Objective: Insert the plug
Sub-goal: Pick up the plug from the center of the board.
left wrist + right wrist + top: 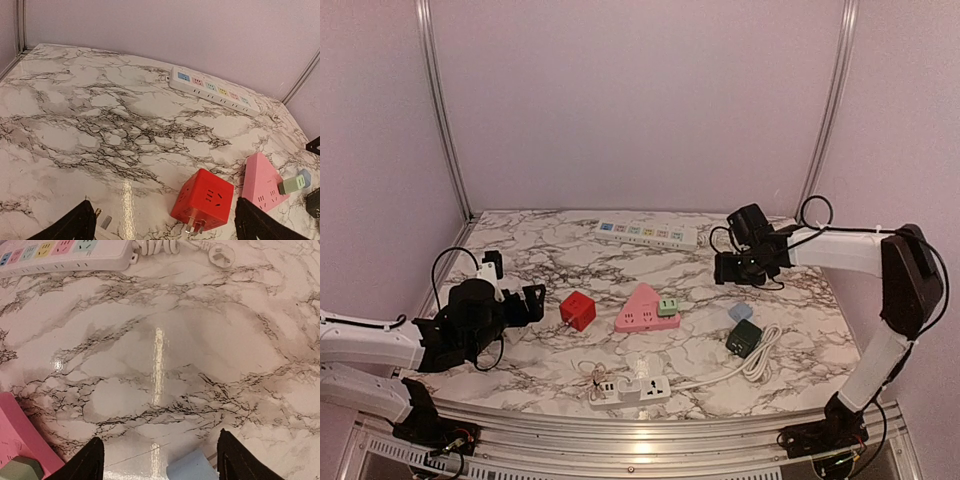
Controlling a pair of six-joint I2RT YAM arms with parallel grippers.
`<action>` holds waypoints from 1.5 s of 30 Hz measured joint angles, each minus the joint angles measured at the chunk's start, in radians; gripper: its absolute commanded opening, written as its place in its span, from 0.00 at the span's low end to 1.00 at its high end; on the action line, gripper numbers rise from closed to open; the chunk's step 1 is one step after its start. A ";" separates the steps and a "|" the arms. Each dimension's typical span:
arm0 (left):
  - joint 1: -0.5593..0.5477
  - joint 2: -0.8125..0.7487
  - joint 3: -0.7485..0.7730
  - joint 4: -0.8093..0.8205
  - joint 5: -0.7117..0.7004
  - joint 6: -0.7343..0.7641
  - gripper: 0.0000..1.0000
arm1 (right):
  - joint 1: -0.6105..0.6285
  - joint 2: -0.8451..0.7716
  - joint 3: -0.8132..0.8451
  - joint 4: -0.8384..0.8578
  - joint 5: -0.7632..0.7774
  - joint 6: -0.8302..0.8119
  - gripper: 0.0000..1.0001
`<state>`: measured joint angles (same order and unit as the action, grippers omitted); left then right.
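Left end effector (164, 205): mine, fingers spread wide, holding nothing, raised over the left side of the desk (520, 250).
Plug blocks: five, a white one under my left end effector and four listed below from left to right.
Red block (577, 310): one, just ahead of my left end effector, with metal prongs showing on its near face.
Power strips: three.
Front strip (632, 389): white, at the near edge, with a thin tangled wire (587, 375) at its left end.
Pink strip (640, 309): triangular, mid-desk, near the red block.
Pale green block (667, 305): one, touching the pink strip's right side.
Back strip (647, 233): long and white with coloured sockets, by the far wall. The white plug (220, 255) lies off its right end, beside a coiled cord.
Right end effector (159, 435): mine, fingers spread, pinching nothing.
Light blue block (740, 312): one, on the desk low between my right fingers, untouched as far as I can tell.
Dark green block (743, 338): one, just nearer than the blue one, beside a white cable coil (763, 358).
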<state>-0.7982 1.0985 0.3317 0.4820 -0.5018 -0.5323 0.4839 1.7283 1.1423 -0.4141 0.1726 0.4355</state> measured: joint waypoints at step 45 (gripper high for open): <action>0.000 0.012 0.010 0.003 0.015 -0.003 0.99 | -0.002 -0.020 -0.192 0.073 0.037 -0.116 0.19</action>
<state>-0.7982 1.1107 0.3412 0.4854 -0.4870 -0.5354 0.4820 1.7084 0.9501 -0.3408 0.2092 0.3199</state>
